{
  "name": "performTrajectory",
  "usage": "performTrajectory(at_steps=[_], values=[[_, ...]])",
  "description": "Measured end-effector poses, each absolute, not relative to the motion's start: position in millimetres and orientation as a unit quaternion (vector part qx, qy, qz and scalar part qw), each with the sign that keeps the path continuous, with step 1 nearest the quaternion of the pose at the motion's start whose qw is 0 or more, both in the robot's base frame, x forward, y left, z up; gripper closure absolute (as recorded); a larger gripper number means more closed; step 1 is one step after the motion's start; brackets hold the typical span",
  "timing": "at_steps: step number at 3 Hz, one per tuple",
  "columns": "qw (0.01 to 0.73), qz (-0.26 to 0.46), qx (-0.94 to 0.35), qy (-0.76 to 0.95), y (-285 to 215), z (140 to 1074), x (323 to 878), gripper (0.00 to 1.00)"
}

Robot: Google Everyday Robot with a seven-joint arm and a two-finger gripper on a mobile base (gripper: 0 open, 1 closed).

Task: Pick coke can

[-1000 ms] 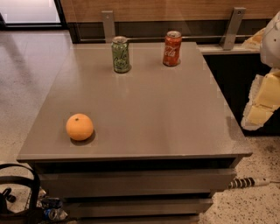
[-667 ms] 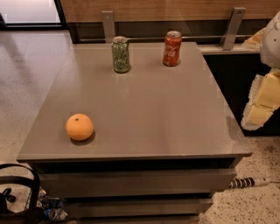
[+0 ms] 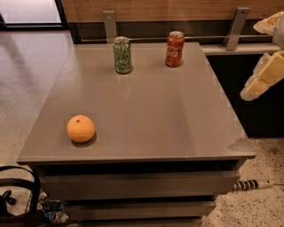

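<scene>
The coke can (image 3: 175,48) stands upright, the green can (image 3: 122,55) well apart on its left. My gripper (image 3: 265,76) hangs right of the coke can; it is open. I should approach level, centred on it.

A grey table (image 3: 146,111), its flat top set over stepped lower tiers, is pictured on a speckled terrazzo floor (image 3: 31,66). Wood panelling (image 3: 177,11) is seen along the wall behind, fronted by a metal rail (image 3: 208,39) carried on two grey brackets (image 3: 109,24). Bright light is admitted through a glazed opening (image 3: 29,11) at top left. A dark cabinet (image 3: 248,115) is placed just beside the table, with a ribbed cable (image 3: 253,184) on the floor nearby. The gripper (image 3: 255,86) is held at the right edge, off the table.
</scene>
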State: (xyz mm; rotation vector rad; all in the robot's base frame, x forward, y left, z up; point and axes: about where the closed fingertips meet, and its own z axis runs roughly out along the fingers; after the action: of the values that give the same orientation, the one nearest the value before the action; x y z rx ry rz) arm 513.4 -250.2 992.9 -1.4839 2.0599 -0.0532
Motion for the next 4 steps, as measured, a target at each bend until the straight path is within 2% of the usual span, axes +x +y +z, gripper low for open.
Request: performTrajectory(at_steps=[1, 2, 3, 4], values=[[0.386, 0.016, -0.514, 0.766, -263.7, 985.9, 564.5, 0.0], [0.503, 0.064, -0.433, 0.745, -264.7, 977.6, 631.2, 0.0], [0.562, 0.113, -0.367, 0.733, -234.7, 949.7, 681.0, 0.0], [0.562, 0.097, -0.378, 0.73, -242.1, 962.2, 677.0, 0.0]])
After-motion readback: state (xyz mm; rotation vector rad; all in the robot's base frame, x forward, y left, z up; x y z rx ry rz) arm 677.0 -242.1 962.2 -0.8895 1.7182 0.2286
